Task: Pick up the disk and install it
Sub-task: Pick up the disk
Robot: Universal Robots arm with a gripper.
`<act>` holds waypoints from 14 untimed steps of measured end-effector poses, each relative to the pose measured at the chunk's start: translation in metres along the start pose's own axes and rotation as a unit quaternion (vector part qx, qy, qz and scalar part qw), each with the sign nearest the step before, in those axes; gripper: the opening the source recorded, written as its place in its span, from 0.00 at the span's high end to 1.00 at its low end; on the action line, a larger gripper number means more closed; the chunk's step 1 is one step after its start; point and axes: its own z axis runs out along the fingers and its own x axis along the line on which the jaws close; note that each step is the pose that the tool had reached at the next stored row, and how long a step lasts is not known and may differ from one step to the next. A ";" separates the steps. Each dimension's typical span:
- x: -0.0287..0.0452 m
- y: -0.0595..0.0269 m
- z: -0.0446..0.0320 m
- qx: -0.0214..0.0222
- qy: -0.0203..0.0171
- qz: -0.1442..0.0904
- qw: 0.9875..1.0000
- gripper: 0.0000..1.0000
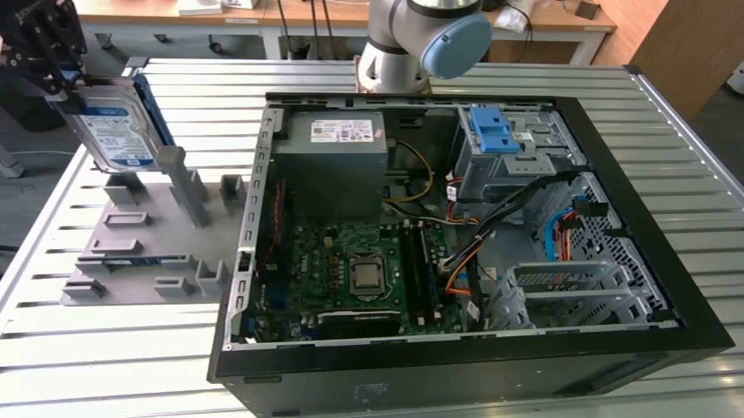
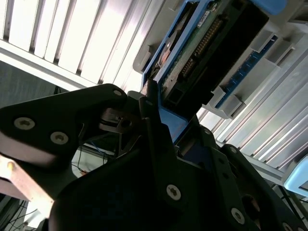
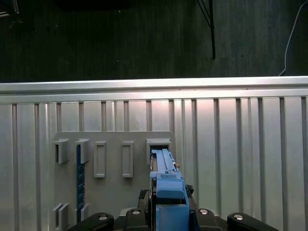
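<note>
The disk is a silver drive with a white-and-blue label in a blue bracket. It hangs upright and a little tilted over the grey slotted rack at the exterior view's left. My gripper is shut on its upper end. In the second wrist view, the black fingers clamp the disk's edge, where a green circuit board shows. In the first wrist view, the disk's blue bracket stands out from my gripper above the rack.
An open black computer case lies at the exterior view's right. Inside are a grey power-supply box, a motherboard and a grey cage with blue latches. A thin blue part sits in another rack slot.
</note>
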 end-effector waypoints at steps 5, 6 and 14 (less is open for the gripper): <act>-0.0004 0.0000 -0.0057 0.000 0.000 0.000 1.000 0.64; -0.0005 0.0000 -0.0066 0.000 0.000 0.000 1.000 0.64; -0.0011 0.0000 -0.0130 0.000 0.000 0.000 1.000 0.64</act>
